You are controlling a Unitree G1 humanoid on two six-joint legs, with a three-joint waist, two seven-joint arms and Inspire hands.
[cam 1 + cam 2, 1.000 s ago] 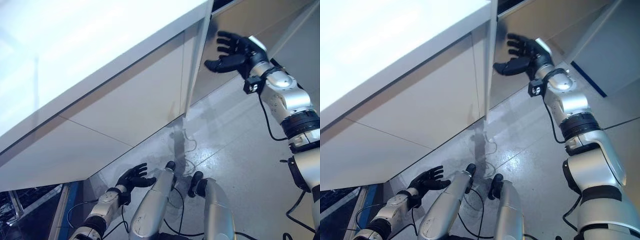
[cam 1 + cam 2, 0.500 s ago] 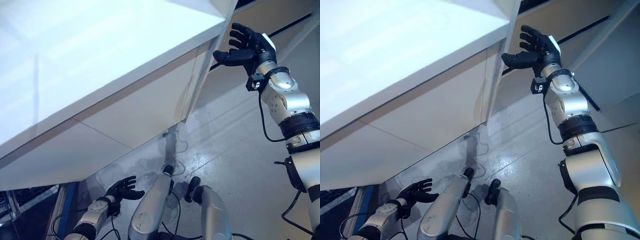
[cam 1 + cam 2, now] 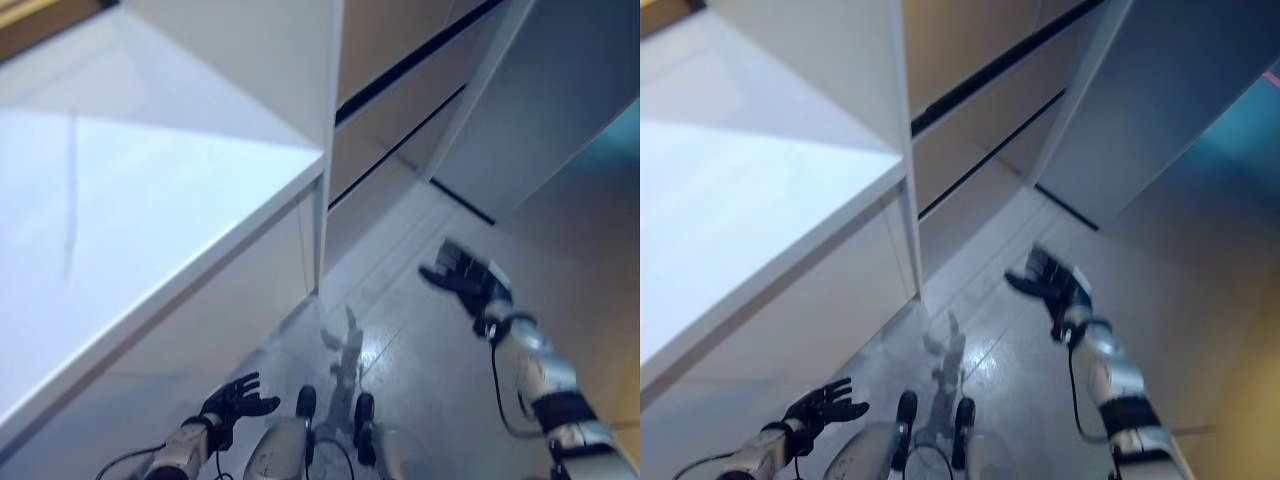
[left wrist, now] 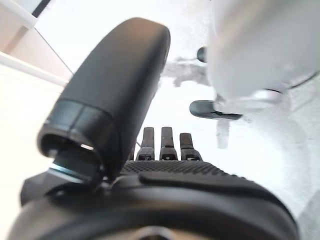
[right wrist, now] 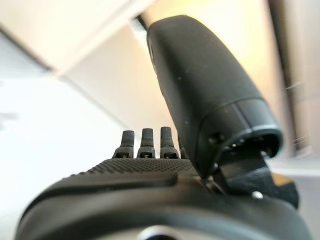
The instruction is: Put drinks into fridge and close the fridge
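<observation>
A big white unit (image 3: 150, 210) with a flat top and a white upright panel (image 3: 250, 60) takes up the left side; I cannot tell whether it is the fridge. My right hand (image 3: 462, 278) hangs low over the grey floor, to the right of the unit's corner, open with its fingers spread and holding nothing. In the right wrist view its fingers (image 5: 145, 142) are straight beside the thumb (image 5: 210, 100). My left hand (image 3: 235, 397) is low by the unit's base, open and empty. Its fingers (image 4: 162, 145) are straight in the left wrist view.
Beige cabinet fronts (image 3: 400, 40) with dark gaps between them stand behind the white unit. A pale grey panel (image 3: 560, 100) leans at the right. The glossy grey floor (image 3: 400, 340) stretches between the unit and the panel.
The camera has swung, so the whole scene has shifted. My right hand has moved across from beside the white unit's corner to over the floor. My left hand stays low.
</observation>
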